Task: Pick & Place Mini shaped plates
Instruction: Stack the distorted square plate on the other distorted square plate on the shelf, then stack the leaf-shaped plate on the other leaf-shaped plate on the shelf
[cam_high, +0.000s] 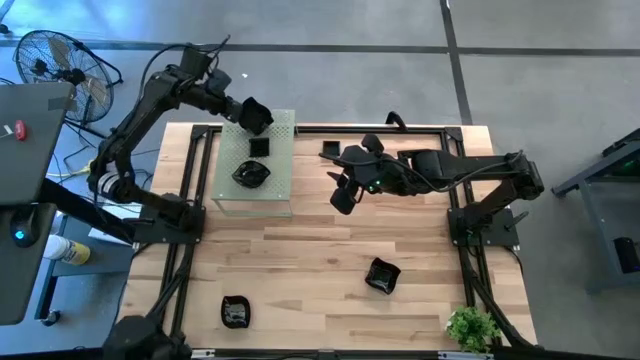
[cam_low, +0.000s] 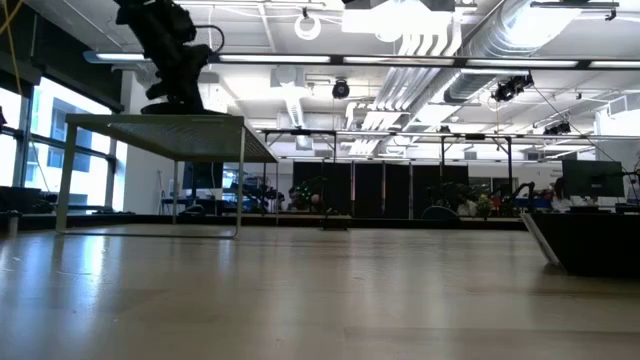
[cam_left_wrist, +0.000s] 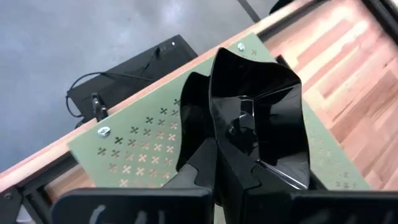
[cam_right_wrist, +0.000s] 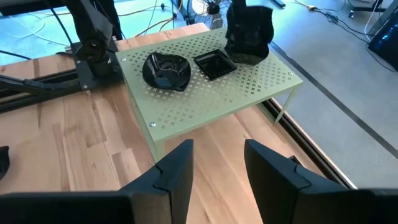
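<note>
While your left gripper (cam_high: 256, 116) clamps a glossy black wavy-rimmed plate (cam_left_wrist: 258, 118) above the pale green perforated board (cam_high: 283, 178), your right gripper (cam_right_wrist: 217, 165) gapes over the light wooden table (cam_high: 310, 265).

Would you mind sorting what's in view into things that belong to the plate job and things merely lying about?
Belonging to the job:
- plate held in the left hand
- wavy plate and small square plate on the green perforated board
- plates on the table at and
- right hand, open, empty

Just lying about:
- small plant
- fan
</note>
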